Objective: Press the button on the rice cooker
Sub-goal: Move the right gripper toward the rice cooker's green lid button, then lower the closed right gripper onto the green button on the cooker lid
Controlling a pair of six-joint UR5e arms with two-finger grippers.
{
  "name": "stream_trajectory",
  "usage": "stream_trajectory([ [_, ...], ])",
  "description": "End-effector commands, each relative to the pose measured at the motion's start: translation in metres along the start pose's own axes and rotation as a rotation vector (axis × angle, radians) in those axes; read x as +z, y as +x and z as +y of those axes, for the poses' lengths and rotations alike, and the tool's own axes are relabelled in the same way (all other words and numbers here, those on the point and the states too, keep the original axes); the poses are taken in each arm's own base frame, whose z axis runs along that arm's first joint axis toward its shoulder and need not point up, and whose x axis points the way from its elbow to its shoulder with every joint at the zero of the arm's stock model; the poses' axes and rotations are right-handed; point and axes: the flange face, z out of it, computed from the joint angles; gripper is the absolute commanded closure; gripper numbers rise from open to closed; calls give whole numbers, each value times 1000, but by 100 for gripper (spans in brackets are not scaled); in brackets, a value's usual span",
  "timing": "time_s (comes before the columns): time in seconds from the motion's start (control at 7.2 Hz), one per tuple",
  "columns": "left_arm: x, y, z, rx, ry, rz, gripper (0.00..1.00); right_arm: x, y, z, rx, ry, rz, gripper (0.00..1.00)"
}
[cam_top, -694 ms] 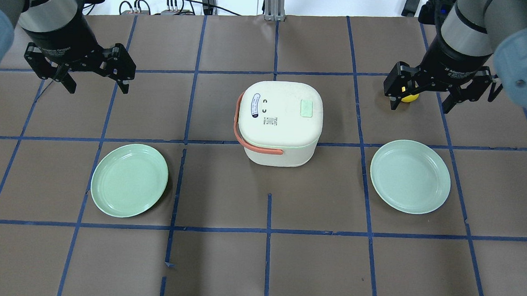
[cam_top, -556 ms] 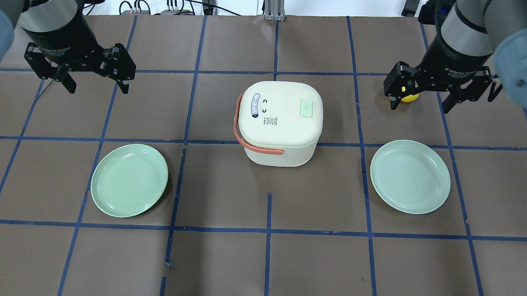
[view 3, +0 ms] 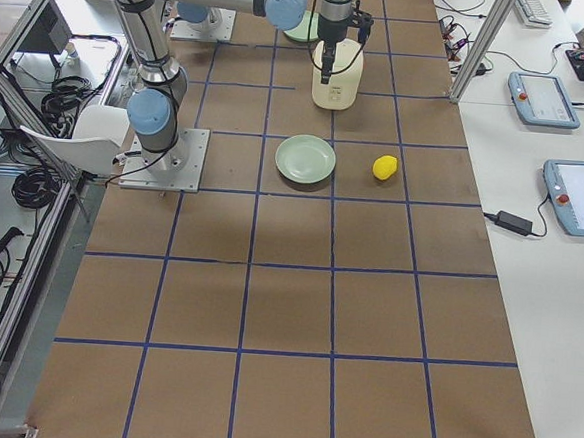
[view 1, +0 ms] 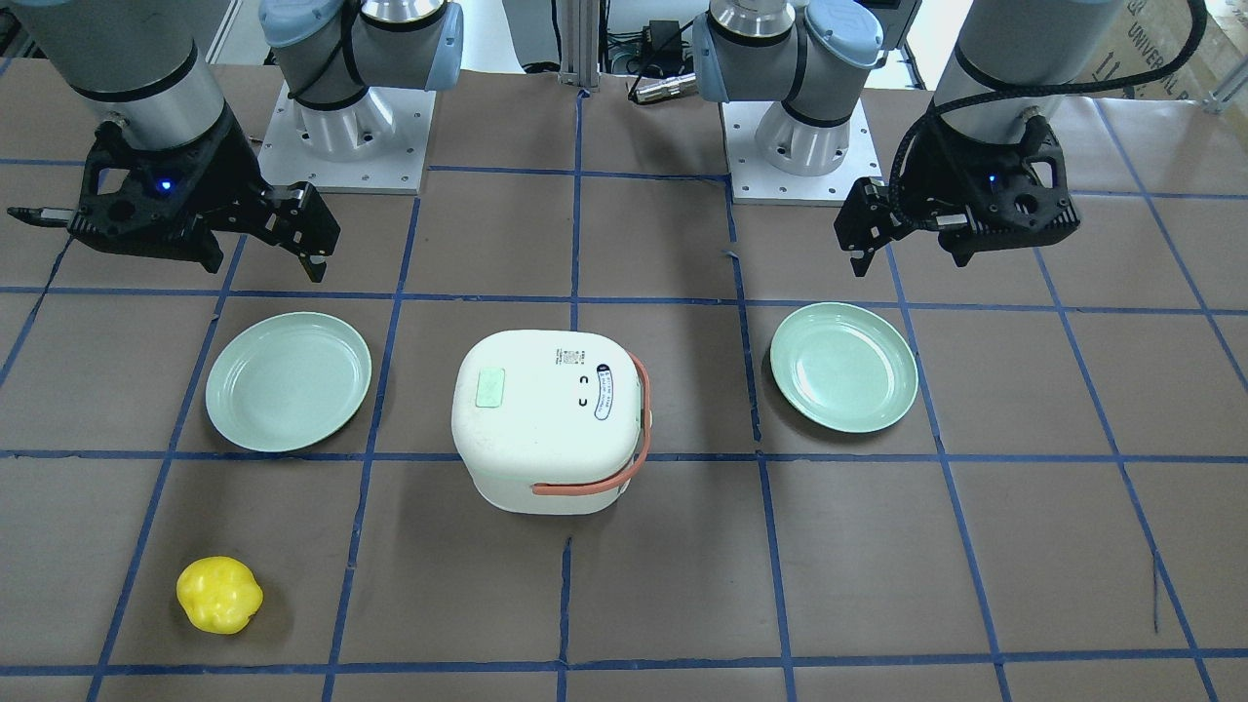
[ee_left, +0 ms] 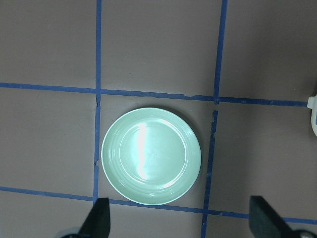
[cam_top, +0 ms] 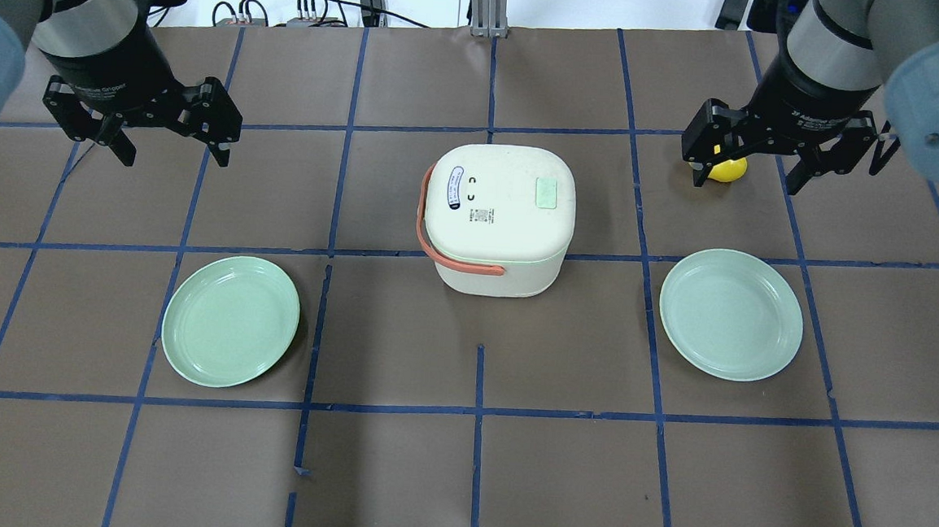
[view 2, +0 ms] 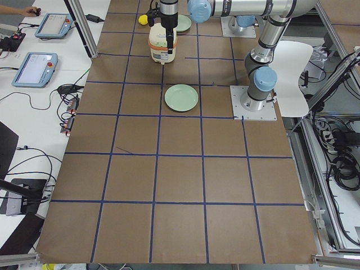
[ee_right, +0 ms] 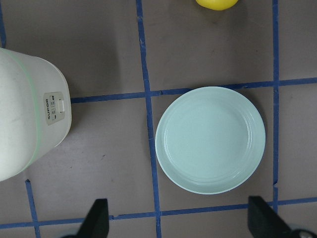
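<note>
The white rice cooker (cam_top: pixel 501 216) with an orange handle stands mid-table, with a pale green pad (cam_top: pixel 547 193) on its lid. It also shows in the front view (view 1: pixel 546 419). In the right wrist view its side panel (ee_right: pixel 55 108) carries a small button. My left gripper (cam_top: pixel 175 152) hovers open and empty to the cooker's far left; it also shows in the front view (view 1: pixel 912 258). My right gripper (cam_top: pixel 748 176) hovers open and empty to the cooker's far right, short of a yellow object (cam_top: pixel 728 169); it also shows in the front view (view 1: pixel 261 265).
A green plate (cam_top: pixel 231 321) lies on the left and a paler one (cam_top: pixel 731 314) on the right, each on my side of a gripper. The yellow object (view 1: pixel 218 594) lies beyond the right plate. Blue tape lines grid the brown table. Cables lie past the far edge.
My right gripper has shifted slightly toward the far edge, uncovering more of the yellow object. The left arm and the cooker have not moved.
</note>
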Motion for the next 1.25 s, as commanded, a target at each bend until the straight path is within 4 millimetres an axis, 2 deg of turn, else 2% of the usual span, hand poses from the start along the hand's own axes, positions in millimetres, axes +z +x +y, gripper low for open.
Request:
stream_trajectory([
  [0.0, 0, 0, 0, 0, -1, -2, 0, 0, -24, 7, 1, -3, -24, 5],
  [0.28, 0, 0, 0, 0, -1, 0, 0, 2, -77, 21, -4, -3, -25, 3],
  [0.42, 0, 0, 0, 0, -1, 0, 0, 7, -95, 9, -29, -11, -23, 1],
  [0.56, 0, 0, 0, 0, -1, 0, 0, 10, -117, -10, -34, -10, -25, 11],
  [0.69, 0, 0, 0, 0, 0, 0, 0, 14, -148, -18, -42, -12, -27, 29],
  [0.83, 0, 0, 0, 0, -1, 0, 0, 27, -175, -23, -32, -28, -21, 60],
  [0.97, 0, 0, 0, 0, 0, 0, 0, 39, -183, -28, -29, -49, -25, 80],
  [1.11, 0, 0, 0, 0, 0, 0, 0, 50, -184, -36, -26, -45, -35, 92],
])
